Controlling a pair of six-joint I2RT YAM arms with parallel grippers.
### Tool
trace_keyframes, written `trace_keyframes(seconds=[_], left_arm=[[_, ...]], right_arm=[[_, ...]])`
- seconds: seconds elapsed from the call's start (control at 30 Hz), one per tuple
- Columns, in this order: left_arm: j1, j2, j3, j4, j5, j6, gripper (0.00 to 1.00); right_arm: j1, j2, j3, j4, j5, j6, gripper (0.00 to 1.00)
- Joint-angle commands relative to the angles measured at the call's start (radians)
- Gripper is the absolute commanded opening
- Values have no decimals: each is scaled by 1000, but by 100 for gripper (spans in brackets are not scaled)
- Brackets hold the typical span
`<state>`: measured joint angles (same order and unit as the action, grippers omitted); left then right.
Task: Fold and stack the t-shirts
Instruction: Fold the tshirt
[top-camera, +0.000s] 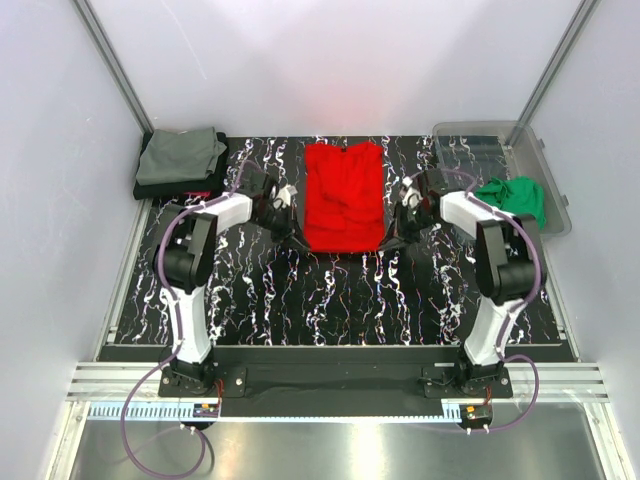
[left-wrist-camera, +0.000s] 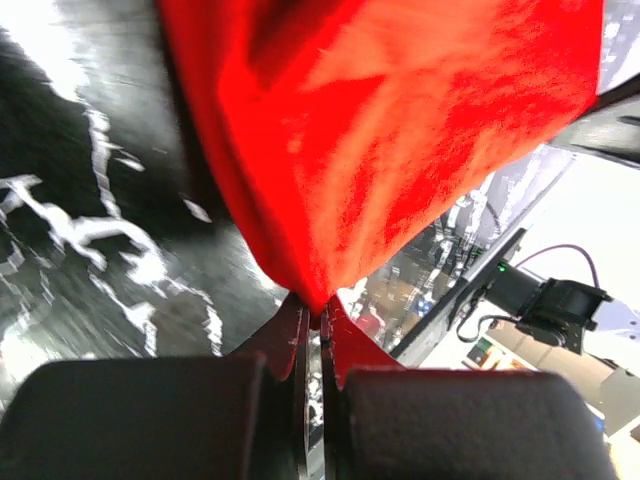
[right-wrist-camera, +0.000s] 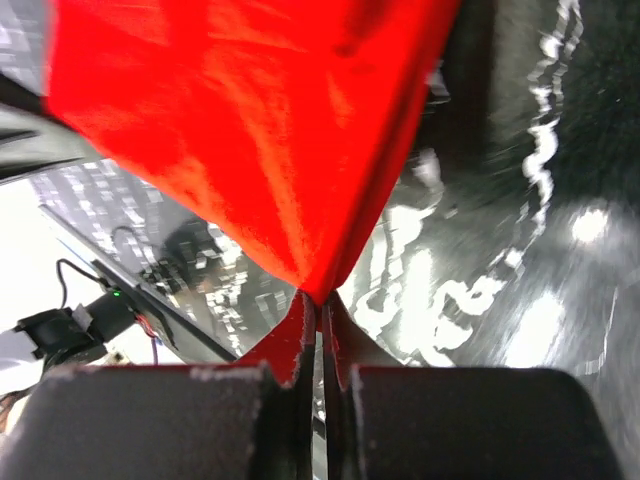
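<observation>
Red t-shirt (top-camera: 343, 195) laid lengthwise on marbled tabletop (top-camera: 330, 290); near corners pinched by left jaws, by right jaws

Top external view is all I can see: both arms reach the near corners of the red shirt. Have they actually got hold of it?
Observer: On the left, yes. The left wrist view shows the left gripper shut on a corner of the red t-shirt, with the cloth pinched right at the tips.
Operator: And the other one?
Observer: The same. In the right wrist view the right gripper is shut on its own corner, and the cloth fans out from the pinch.
Operator: Is it a thick bunch or a thin edge?
Observer: Thin. Only a small point of cloth goes into each grip, and the rest spreads wide beyond it.
</observation>
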<state>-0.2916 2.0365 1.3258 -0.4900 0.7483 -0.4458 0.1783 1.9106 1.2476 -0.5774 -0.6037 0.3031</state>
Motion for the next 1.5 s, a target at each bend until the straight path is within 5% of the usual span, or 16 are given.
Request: trace_keyframes(seconds=[0.0,0.53,0.8,1.0,1.23,1.3,1.37,1.4,1.47], left_arm=[[-3,-142,45,31,29,10,0],[-55,-401,-106,-1,11,38,0],[-55,-404,-195,36,3,30,0],[-21,-279,63,5,-24,93,0],[20,58,583,-38,-145,237,0],[22,184,686,-12,-217,263,13],[11,275,841,-2,-311,317,65],[5,342,886,7,-357,341,77],[-10,375,973,5,-476,412,87]], right_arm=[[-19,-160,32,-13,-24,-16,0],[-36,-479,-161,-119,-48,-18,0],[-36,-542,-258,-76,-30,4,0],[-54,-432,-59,-12,19,-74,0],[-92,-43,340,65,77,-179,0],[-91,134,499,99,90,-188,4],[-85,249,658,113,104,-191,31],[-80,327,702,111,116,-228,51],[-66,358,784,91,169,-257,57]])
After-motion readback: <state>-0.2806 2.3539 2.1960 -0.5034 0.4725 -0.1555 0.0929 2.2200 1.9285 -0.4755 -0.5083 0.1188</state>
